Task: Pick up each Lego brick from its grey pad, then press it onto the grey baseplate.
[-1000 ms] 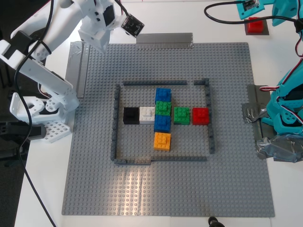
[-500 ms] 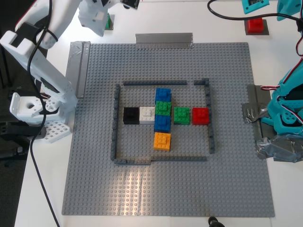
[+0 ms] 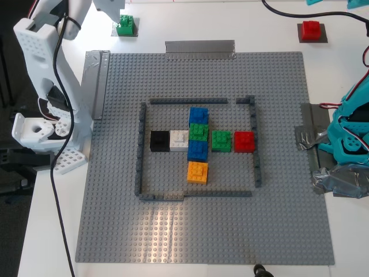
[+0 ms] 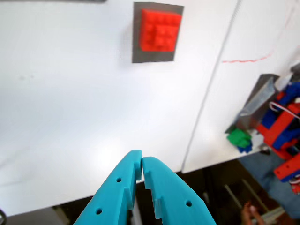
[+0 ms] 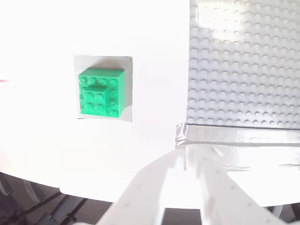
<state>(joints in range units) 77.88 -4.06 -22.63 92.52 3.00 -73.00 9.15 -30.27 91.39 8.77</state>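
White tabletop, grey baseplate centre. The white arm has pulled back off the plate since 1 s ago, uncovering green brick on its pad beyond plate's far corner; red brick on pad opposite. My first gripper clenched, empty; my second gripper: jaw state unclear.

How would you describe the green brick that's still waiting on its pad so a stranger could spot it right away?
Start from the big grey baseplate and look beyond its far corner on the exterior view's left, onto the white table. There a green brick sits alone on a small grey pad. Unlike the green bricks inside the dark frame, it is off the baseplate and touches no other brick.
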